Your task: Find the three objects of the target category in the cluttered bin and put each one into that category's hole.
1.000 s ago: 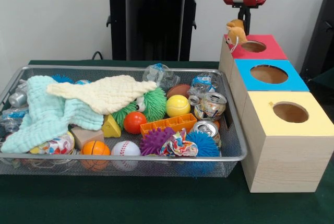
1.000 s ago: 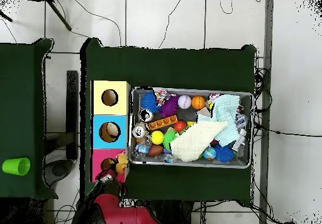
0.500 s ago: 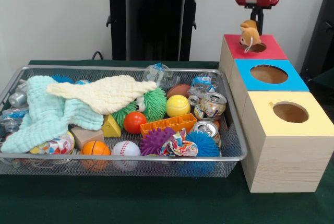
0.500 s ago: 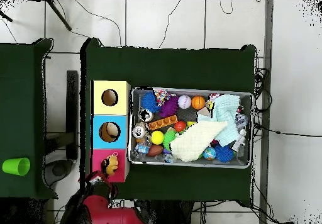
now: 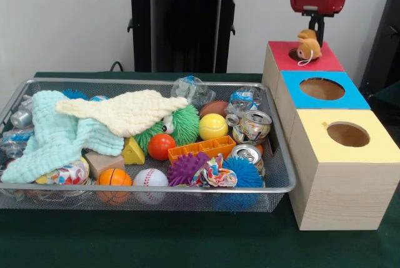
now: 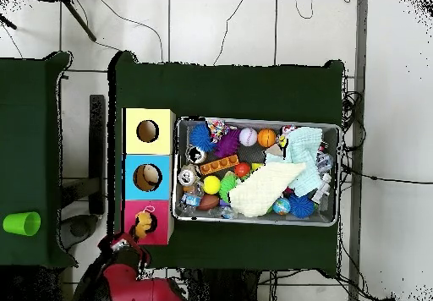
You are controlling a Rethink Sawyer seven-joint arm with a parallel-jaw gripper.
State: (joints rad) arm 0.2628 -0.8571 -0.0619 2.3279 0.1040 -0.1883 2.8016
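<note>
The end effector [image 5: 310, 35] pinches a tan plush toy [image 5: 308, 45] above the red box's hole [image 5: 295, 51]; no writing legible.

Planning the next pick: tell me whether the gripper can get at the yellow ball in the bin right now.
Probably not yet: the gripper holds a plush toy over the red box. The yellow ball itself lies uncovered.

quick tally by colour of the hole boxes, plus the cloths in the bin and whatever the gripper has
red-topped wooden box: 1
blue-topped wooden box: 1
yellow-topped wooden box: 1
mint-green waffle cloth: 1
cream waffle cloth: 1
tan plush toy in the gripper: 1
total: 6
</note>
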